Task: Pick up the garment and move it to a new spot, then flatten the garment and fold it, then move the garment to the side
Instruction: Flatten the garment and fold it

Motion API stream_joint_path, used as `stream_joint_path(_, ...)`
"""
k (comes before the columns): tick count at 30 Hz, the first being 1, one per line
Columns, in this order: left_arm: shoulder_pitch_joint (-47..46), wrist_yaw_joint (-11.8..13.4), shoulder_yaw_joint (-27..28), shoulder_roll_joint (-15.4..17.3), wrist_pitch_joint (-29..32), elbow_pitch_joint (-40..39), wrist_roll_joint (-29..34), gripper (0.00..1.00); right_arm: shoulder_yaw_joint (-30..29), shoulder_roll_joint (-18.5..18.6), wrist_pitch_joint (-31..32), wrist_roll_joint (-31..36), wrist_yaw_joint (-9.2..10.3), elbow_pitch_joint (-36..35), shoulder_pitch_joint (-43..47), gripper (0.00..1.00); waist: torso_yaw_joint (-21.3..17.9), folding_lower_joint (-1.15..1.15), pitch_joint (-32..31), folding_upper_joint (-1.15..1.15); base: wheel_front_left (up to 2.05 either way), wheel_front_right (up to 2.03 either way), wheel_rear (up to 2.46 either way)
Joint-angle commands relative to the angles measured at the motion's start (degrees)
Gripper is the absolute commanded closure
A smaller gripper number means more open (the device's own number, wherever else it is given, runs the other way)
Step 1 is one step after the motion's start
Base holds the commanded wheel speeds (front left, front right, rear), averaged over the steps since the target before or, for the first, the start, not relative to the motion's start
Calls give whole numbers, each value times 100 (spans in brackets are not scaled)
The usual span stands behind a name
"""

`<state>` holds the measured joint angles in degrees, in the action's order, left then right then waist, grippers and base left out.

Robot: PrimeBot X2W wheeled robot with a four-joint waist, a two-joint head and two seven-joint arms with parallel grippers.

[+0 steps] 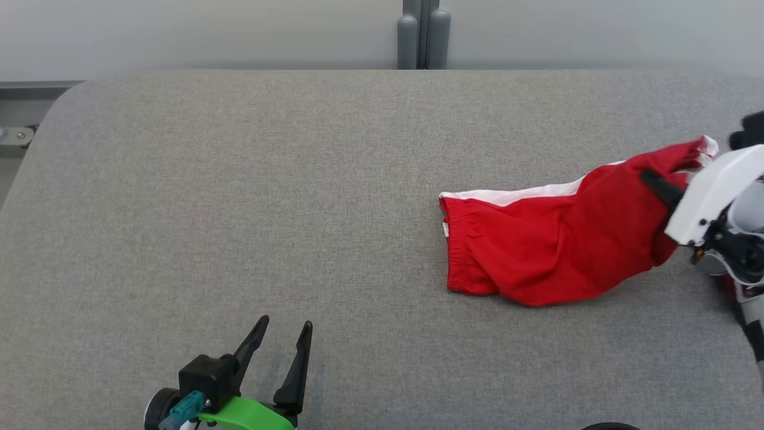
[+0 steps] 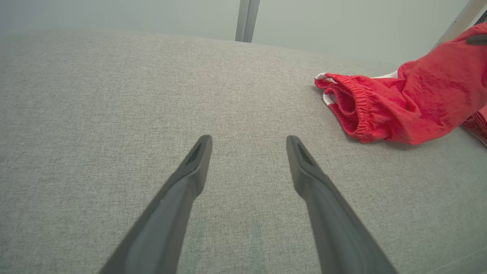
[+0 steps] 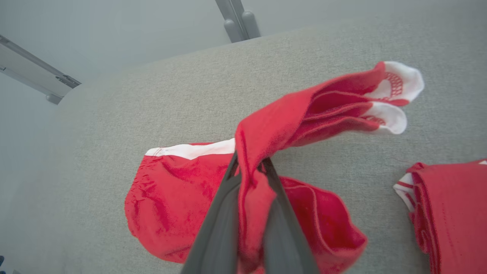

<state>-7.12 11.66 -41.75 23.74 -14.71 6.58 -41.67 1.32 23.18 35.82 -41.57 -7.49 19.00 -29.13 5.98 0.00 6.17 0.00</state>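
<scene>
The garment (image 1: 549, 251) is a pair of red shorts with a white stripe (image 1: 519, 194) down one side. It sits on the right part of the grey bench (image 1: 239, 179), half lying and half lifted. The gathered waistband (image 1: 459, 251) rests on the bench and points towards the middle. The leg end rises towards the right hand (image 1: 656, 185).

In the right wrist view, the right hand (image 3: 250, 163) has its fingers pressed together on a fold of red cloth partway along a leg. The white-trimmed leg hems (image 3: 395, 91) flop out past the pinch. The left hand (image 1: 283, 331) is spread wide and holds nothing. It is low over bare bench, well apart from the shorts.

The cloth looks thin, light and quite limp, since it drapes from the pinch and bunches where it touches down. It will likely follow a pull without effort. It will also sag, twist and drag its waistband across the rough bench cover rather than keep any shape.

A single pinch on a bunched fold probably carries it well enough for a move. For flattening, the better holds seem to be the two ends of the waistband (image 2: 359, 110) or the two hems. The edges there are thicker and less apt to slip.

A second red cloth (image 3: 452, 213) lies just beside the carrying path, and the hems could brush it.
</scene>
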Motion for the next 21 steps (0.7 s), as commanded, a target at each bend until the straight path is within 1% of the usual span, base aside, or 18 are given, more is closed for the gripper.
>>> stream_joint_path(1,97,-39,19,-33,-21,58,73,0,150,-49,70,-75,2,-115,-36,100,44,0,-125,0,0,0,0)
stream_joint_path(3,99,-97,55,-69,-37,146,108,0,501,-102,214,-132,2,-354,-84,100,90,0,-174,0,0,0,0)
stream_joint_path(6,72,-173,132,-157,-52,277,149,0,1015,-239,440,-182,2,-504,-118,100,187,0,-183,0,0,0,0)
stream_joint_path(10,-59,-320,240,-308,-49,441,235,0,1519,-329,651,-122,2,-377,-120,100,401,0,-72,0,0,0,0)
stream_joint_path(14,-116,-465,381,-477,-51,638,339,0,1736,-425,635,-12,2,-74,-125,100,615,0,60,0,0,0,0)
stream_joint_path(16,-118,-547,462,-563,-51,718,404,0,1746,-447,570,22,2,79,-154,100,691,0,119,0,0,0,0)
stream_joint_path(21,-47,-750,649,-730,-52,925,535,0,1823,-534,455,108,2,365,-165,100,782,0,171,0,0,0,0)
